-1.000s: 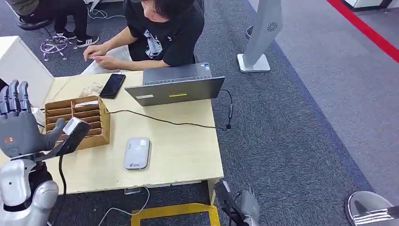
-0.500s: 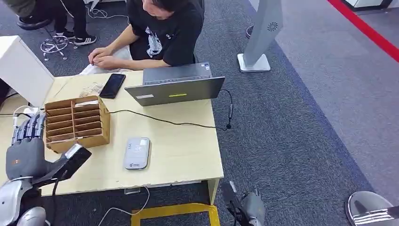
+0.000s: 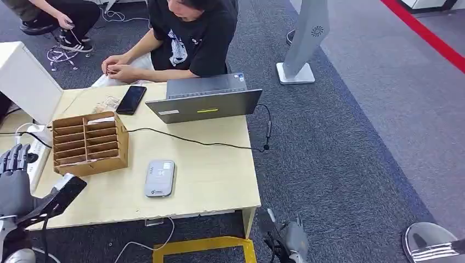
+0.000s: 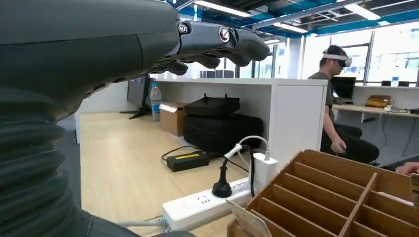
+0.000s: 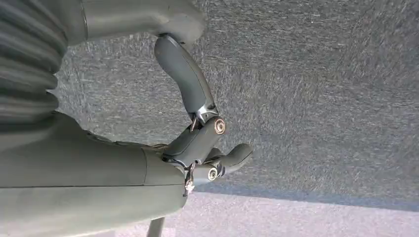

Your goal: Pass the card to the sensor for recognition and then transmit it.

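No writing is legible; left hand (image 3: 15, 186) and right hand (image 5: 197, 143) are both released.

A pale wood counter (image 3: 208, 175) stands on dark grey carpet (image 3: 340, 153), with a red stripe (image 3: 433, 38) crossing the far corner and yellow tape (image 3: 203, 245) below the counter's edge. A white partition (image 4: 296, 113) rises behind it. Large windows (image 4: 390, 54) and ceiling strip lights (image 4: 217, 7) brighten the office.

Cardboard organizer (image 3: 90, 143) matt; pale wood-look table (image 3: 208, 175) smooth; carpet (image 3: 351, 153) rough; laptop (image 3: 204, 98) matt.
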Controlling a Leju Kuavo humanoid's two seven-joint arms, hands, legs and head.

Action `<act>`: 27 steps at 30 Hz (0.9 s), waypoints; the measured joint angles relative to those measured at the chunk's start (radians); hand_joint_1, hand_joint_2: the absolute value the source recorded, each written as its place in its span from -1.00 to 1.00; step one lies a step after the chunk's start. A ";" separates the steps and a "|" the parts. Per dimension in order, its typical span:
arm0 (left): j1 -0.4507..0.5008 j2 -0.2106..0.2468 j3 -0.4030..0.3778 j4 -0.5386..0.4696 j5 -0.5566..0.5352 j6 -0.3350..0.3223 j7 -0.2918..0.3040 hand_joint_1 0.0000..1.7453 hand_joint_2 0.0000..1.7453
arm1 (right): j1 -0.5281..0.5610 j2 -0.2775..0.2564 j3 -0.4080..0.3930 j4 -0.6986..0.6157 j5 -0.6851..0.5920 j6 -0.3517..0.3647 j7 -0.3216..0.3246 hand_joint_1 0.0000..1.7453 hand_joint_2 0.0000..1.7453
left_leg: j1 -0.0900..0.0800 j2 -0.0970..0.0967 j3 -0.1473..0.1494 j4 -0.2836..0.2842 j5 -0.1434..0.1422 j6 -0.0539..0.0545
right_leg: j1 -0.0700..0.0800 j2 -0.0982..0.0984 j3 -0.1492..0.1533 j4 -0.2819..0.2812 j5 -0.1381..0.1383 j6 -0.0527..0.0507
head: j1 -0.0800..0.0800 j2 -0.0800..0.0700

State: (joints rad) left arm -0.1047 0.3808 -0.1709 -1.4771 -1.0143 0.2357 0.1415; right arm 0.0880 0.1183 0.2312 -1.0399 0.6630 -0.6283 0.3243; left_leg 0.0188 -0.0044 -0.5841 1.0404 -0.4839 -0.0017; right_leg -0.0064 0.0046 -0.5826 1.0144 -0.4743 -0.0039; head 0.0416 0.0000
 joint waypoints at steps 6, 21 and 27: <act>-0.020 -0.026 0.013 0.040 0.019 0.016 -0.003 -1.00 1.00 | -0.015 0.010 0.001 0.001 -0.002 0.001 0.000 -1.00 1.00 | 0.000 0.000 0.000 0.000 0.000 0.000 | 0.000 0.000 0.000 0.000 0.000 0.000 | 0.000 0.000; -0.035 -0.054 0.045 0.117 -0.003 0.058 -0.010 -1.00 1.00 | -0.033 0.016 0.010 0.031 -0.050 -0.008 -0.052 -1.00 1.00 | 0.000 0.000 0.000 0.000 0.000 0.000 | 0.000 0.000 0.000 0.000 0.000 0.000 | 0.000 0.000; -0.040 -0.057 0.079 0.185 -0.006 0.071 -0.010 -1.00 1.00 | -0.042 0.016 0.020 0.065 -0.066 -0.016 -0.073 -1.00 1.00 | 0.000 0.000 0.000 0.000 0.000 0.000 | 0.000 0.000 0.000 0.000 0.000 0.000 | 0.000 0.000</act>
State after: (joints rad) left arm -0.1448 0.3239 -0.0919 -1.2917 -1.0201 0.3063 0.1312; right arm 0.0458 0.1343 0.2514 -0.9750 0.5966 -0.6447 0.2510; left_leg 0.0189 -0.0042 -0.5839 1.0403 -0.4838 -0.0018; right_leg -0.0063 0.0051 -0.5826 1.0145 -0.4740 -0.0042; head 0.0416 0.0000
